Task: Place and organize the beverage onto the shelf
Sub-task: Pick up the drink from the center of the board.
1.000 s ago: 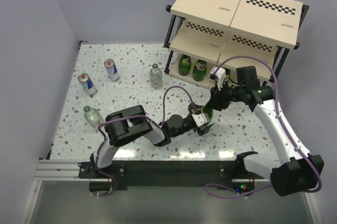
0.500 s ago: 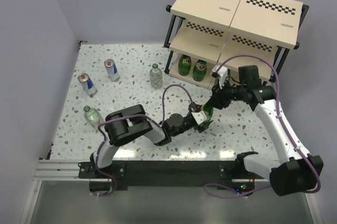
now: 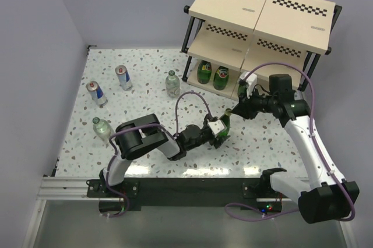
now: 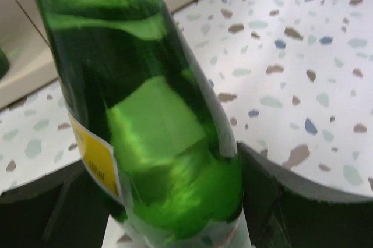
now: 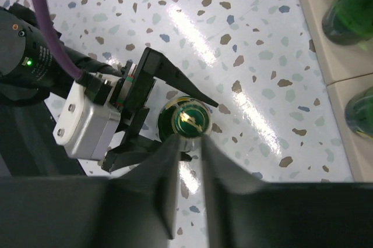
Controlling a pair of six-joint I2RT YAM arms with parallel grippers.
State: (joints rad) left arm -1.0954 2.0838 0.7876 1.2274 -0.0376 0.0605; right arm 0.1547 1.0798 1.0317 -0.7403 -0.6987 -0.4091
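Observation:
A green glass bottle [image 3: 224, 124] with a yellow label stands on the speckled table in front of the shelf [image 3: 262, 9]. My left gripper [image 3: 221, 131] is shut on the bottle's lower body [image 4: 157, 114], one finger on each side. My right gripper [image 5: 189, 141] is closing just beside the same bottle's top, reaching from the shelf side [image 3: 234, 111]. Two more green bottles [image 3: 204, 72] [image 3: 221, 77] stand on the shelf's bottom board. In the right wrist view a third green bottle [image 5: 361, 114] stands there.
Two blue-and-silver cans [image 3: 123, 77] [image 3: 97, 93] and two clear bottles [image 3: 172, 84] [image 3: 102, 127] stand on the left half of the table. Walls close the table at the left and back. The shelf's black frame leg [image 3: 187, 56] is beside the bottom board.
My left jaws have narrowed onto the green bottle's body. The right gripper has shifted slightly back toward the shelf, and the bottle stands more upright.

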